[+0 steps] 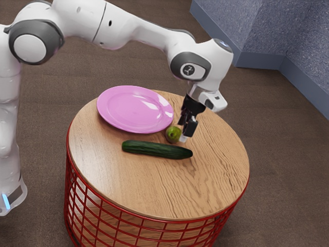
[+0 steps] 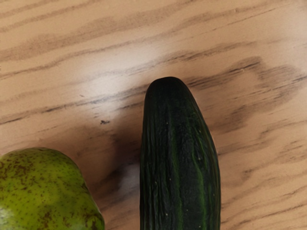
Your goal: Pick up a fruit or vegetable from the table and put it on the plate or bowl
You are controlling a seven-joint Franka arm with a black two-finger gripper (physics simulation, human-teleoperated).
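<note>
Pincer [image 1: 186, 135] hangs low with its fingers apart, released, gripping nothing. Just beside it sits a small pear [image 1: 173, 134], green with brown speckles, resting near the plate's [image 1: 134, 108] rim. The cucumber [image 1: 157, 149], long, dark green and ridged, lies across the middle of the round wooden surface [image 1: 154, 180]. The glossy pink plate sits by the far edge.

A long, dark green cucumber [image 1: 157, 149] [image 2: 180, 163] lies flat on the surface. Near one end sits a small, speckled green fruit [image 1: 173, 134] [image 2: 43, 191], perhaps a pear, just beside my fingers [image 1: 189, 126] and close to the round pink plate's [image 1: 135, 108] rim.
</note>
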